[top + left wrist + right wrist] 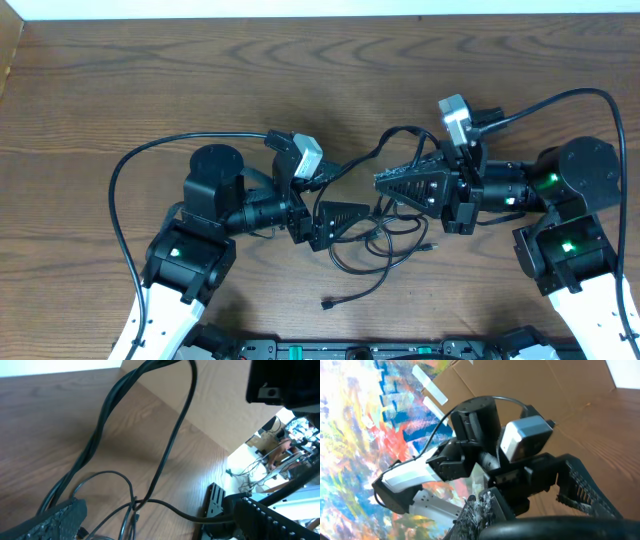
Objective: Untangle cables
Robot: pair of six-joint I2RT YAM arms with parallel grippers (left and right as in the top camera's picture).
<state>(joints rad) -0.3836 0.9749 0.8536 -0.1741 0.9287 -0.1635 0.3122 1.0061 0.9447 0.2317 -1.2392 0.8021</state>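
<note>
The brown wooden table (pixel 150 80) is filling the overhead frame, with pale cardboard standing behind it in the wrist views. The cables (pixel 385 240) are lying in a loose bunch at the centre of the frame, between the two arms. One plug end (pixel 327 303) is trailing toward the lower middle, and an arch of cord is rising toward the upper centre.

The left gripper (pixel 338 200) is sitting just left of the bunch with its jaws spread wide and a strand running between them. The left wrist view is showing cords crossing in the gap ahead of it. The right gripper (pixel 382 181) is pointing left over the bunch with its jaws closed, and it appears to be pinching a strand that is running along the bottom of its own wrist view.

These cords are looking light, thin and limp, so they are likely to slide and drag neighbouring loops along. Taking hold near a free plug end, or beside a crossing, is looking like the better choice.
</note>
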